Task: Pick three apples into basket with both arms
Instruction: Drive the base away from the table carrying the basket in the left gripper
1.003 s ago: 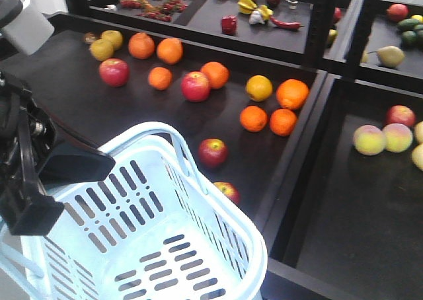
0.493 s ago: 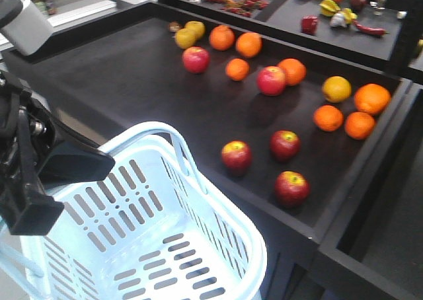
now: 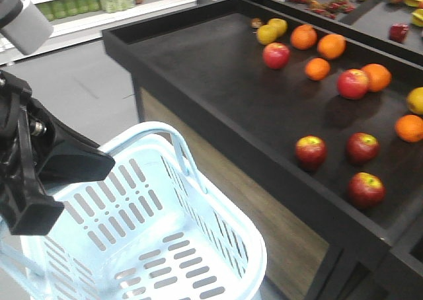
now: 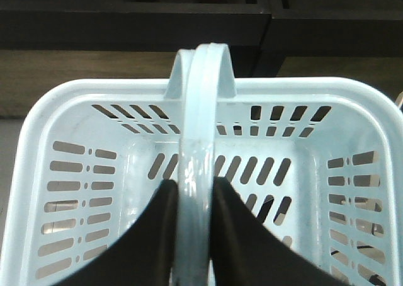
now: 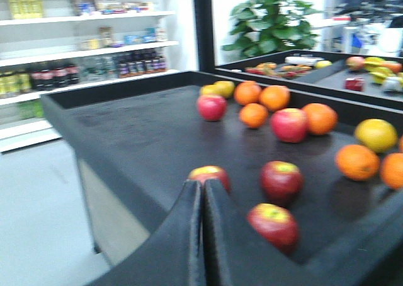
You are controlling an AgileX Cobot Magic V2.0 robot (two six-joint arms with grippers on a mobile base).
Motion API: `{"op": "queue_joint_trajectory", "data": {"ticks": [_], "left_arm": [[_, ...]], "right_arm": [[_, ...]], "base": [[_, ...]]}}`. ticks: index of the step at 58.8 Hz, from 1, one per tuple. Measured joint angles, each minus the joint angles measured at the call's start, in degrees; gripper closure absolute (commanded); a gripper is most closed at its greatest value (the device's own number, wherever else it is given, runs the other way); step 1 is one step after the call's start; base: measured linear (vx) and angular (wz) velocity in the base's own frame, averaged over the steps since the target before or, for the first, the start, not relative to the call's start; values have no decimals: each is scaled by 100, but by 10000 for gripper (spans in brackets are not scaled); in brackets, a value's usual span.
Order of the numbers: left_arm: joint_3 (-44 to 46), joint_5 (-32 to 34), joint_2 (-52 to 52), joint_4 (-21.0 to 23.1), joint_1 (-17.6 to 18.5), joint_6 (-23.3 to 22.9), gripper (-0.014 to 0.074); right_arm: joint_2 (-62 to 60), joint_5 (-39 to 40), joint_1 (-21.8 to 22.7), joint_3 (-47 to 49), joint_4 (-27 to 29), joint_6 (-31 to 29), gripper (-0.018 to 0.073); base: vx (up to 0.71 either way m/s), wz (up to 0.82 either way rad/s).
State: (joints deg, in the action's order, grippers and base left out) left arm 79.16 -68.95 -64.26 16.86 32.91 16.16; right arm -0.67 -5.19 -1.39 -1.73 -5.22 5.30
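Note:
The pale blue basket [image 3: 106, 207] hangs at the lower left and holds nothing. My left gripper [image 4: 195, 194] is shut on its loop handle [image 4: 200, 109], under the black left arm [image 3: 36, 168]. Three dark red apples lie near the front edge of the black table: one [image 3: 310, 151] on the left, one [image 3: 363, 147] beside it, one [image 3: 366, 189] closest to the edge. The right wrist view shows them too: one apple [image 5: 211, 174] just behind the tips, one [image 5: 281, 180] to its right, one [image 5: 274, 226] nearest. My right gripper [image 5: 203, 183] is shut with nothing in it, short of the table.
Further back on the black table [image 3: 225, 125] lie brighter red apples [image 3: 353, 84], oranges [image 3: 318, 69] and yellow fruit [image 3: 272, 30]. Its raised rim stands between the basket and the apples. Grey floor and store shelves [image 3: 86, 2] lie to the left.
In the front view the table and fruit have slid right, bringing floor and shelves into view at left. The basket and left arm keep their place in the frame.

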Motion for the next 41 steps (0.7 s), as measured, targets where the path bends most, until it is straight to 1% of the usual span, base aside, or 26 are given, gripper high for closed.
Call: {"op": "queue_joint_trajectory", "data": {"ticks": [24, 41], "left_arm": [[0, 0, 0, 0, 0, 0, 602], [0, 0, 0, 0, 0, 0, 602]], "right_arm": [[0, 0, 0, 0, 0, 0, 567], [0, 0, 0, 0, 0, 0, 567]], "base": [[-11, 42], [-9, 34]]}}
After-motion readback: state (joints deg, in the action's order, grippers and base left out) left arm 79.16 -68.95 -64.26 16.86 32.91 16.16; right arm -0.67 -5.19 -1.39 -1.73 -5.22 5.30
